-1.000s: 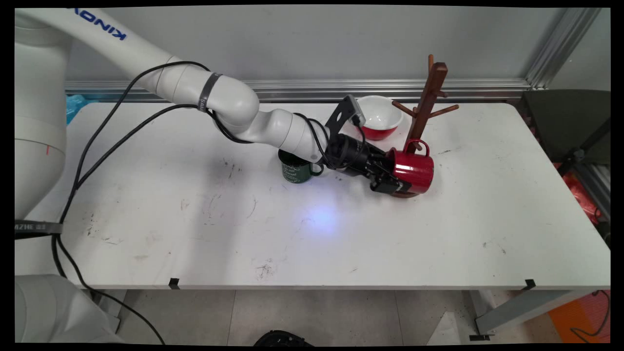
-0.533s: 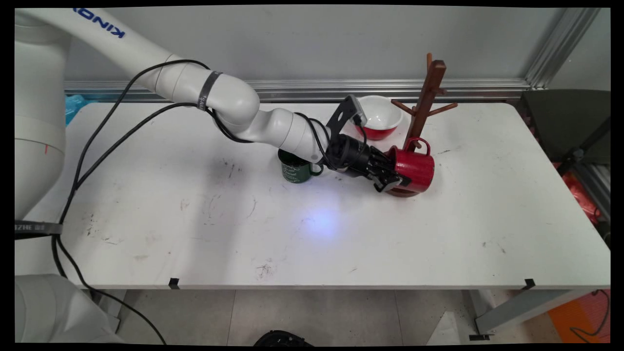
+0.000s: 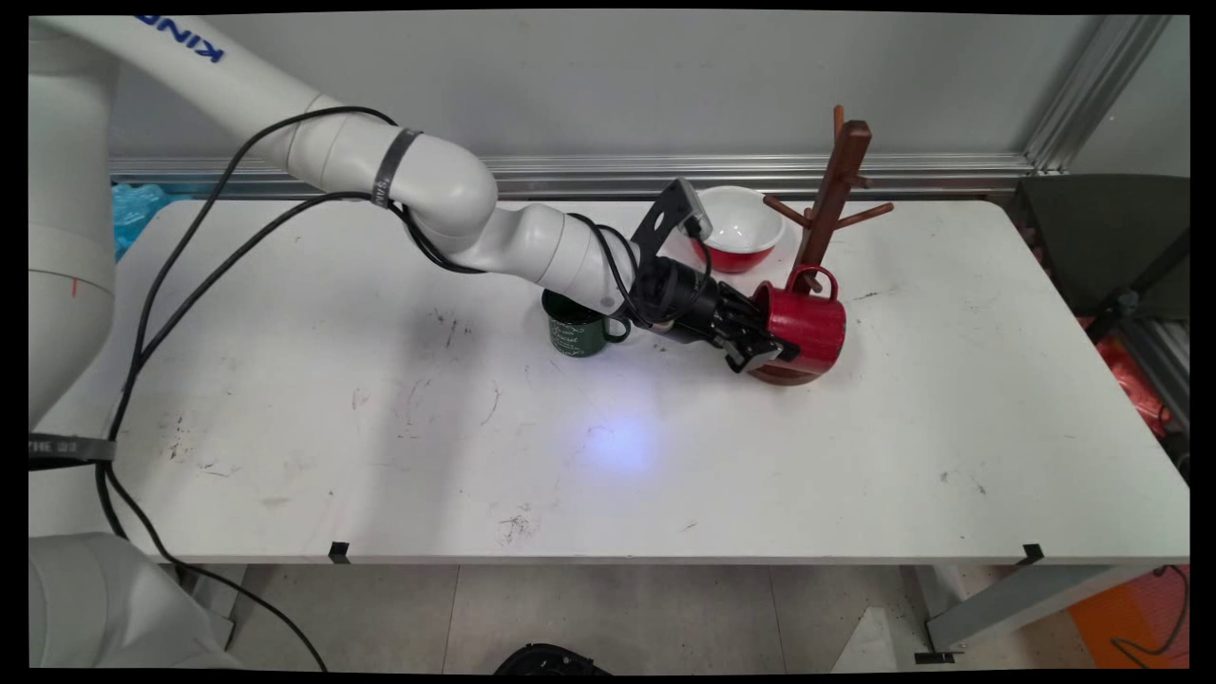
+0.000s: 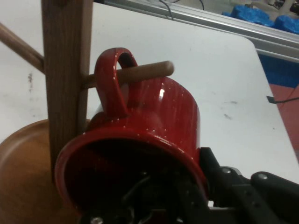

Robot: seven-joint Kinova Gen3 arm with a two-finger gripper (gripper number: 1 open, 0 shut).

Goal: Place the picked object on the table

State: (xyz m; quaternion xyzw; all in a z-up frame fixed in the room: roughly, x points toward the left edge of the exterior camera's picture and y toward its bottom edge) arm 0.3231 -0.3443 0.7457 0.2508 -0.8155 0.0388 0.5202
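red mug | tipped sideways | handle looped over mug tree peg | fingers clamping rim

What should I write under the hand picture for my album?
Gripper holding a red mug, its handle hooked over a wooden mug tree peg.

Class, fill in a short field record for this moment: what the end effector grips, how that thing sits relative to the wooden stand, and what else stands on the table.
end effector: shut on the red mug's rim, one finger inside, one outside
red mug: tipped on its side, handle up, threaded over a low peg
mug tree: upright, round base under the mug
green mug: upright, behind the wrist
red bowl: white inside, at the far edge
table: white, scuffed
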